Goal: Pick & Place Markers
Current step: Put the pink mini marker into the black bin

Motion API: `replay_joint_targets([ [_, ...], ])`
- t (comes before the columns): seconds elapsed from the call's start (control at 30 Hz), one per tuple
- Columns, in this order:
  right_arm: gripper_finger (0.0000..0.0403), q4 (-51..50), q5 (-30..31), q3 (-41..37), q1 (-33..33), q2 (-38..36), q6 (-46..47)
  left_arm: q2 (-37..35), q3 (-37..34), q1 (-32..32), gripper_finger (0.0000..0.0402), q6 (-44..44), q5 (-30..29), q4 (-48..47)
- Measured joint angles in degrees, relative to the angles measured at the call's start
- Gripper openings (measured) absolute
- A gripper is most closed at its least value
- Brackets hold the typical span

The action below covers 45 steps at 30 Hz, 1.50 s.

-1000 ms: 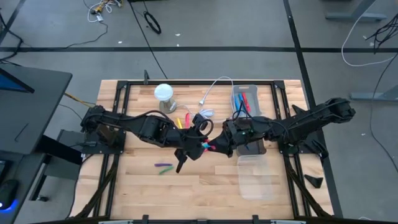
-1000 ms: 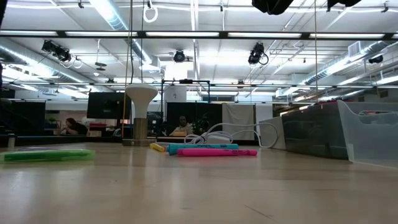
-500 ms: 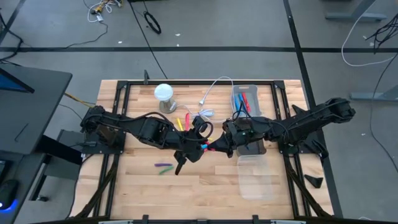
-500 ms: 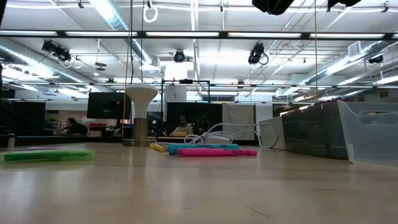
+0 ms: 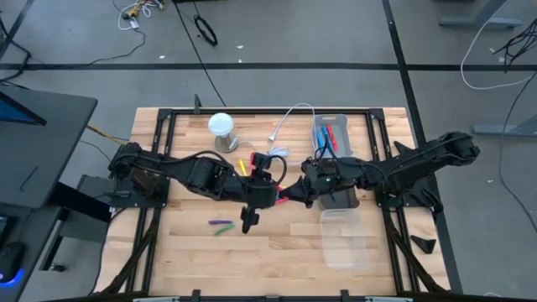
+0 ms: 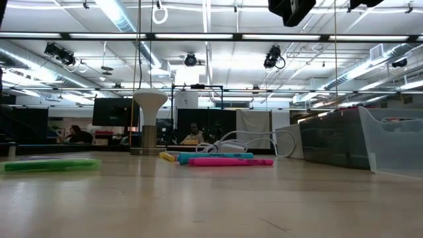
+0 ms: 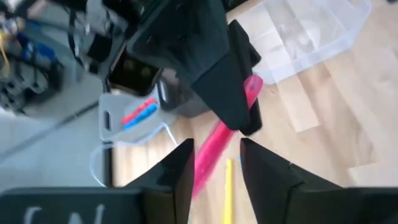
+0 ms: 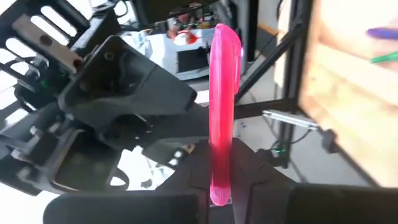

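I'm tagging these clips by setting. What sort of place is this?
Probably a robotics lab or workshop: a wooden table in a metal frame on bare concrete, loose cables on the floor, and strip lights and monitors beyond it.

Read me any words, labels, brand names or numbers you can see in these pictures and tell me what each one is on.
None can be read.
Left gripper: pale marks on its dark body at the left wrist view's lower edge, too blurred and cut off to read.
Pink marker: no print visible.
Markers on the table: any print is too small to read.
Clear bin: no label visible.
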Motion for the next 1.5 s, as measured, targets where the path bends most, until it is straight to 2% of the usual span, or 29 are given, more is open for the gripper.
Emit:
replay_joint_targets([
  [0.17,0.0022,-8.04,3.25,0.0,0.02,-2.75,-4.97,-0.12,-0.01,-0.57,0.0158,-9.46,0.0,-1.96],
  [0.4,0.0022,-27.73,10.73,0.0,0.0,-11.74,-11.72,-0.14,0.0,-1.14,0.0166,-18.38,0.32,-3.33],
  [0.57,0.0022,-41.96,14.77,0.0,0.0,-18.37,-12.71,-0.13,0.0,-1.06,0.0167,-20.55,1.26,-3.31],
  [0.73,0.0021,-54.1,15.82,0.1,0.0,-23.23,-12.66,-0.12,0.0,-1.06,0.0167,-20.69,1.3,-3.29],
  [0.8,0.0021,-62.03,16.37,1.81,0.0,-24.11,-12.32,-0.13,0.0,-1.04,0.0167,-20.71,1.3,-3.29],
  [0.93,0.0021,-81.33,18.78,8.43,0.02,-23.77,-12.25,-0.12,0.0,-0.93,0.0167,-21.4,1.28,-3.24],
  [1.07,0.0021,-94.55,20.91,14.73,-0.07,-22.17,-12.27,-0.12,0.0,-0.49,0.0167,-22.0,1.3,-3.22],
  [1.3,0.0021,-110.79,21.14,21.96,-0.55,-17.25,-10.12,-0.12,0.02,0.11,0.0167,-22.13,1.3,-3.18],
  [1.5,0.0021,-116.33,20.14,24.26,-0.92,-12.48,-9.19,-0.12,0.02,0.09,0.0167,-21.93,1.3,-3.2],
])
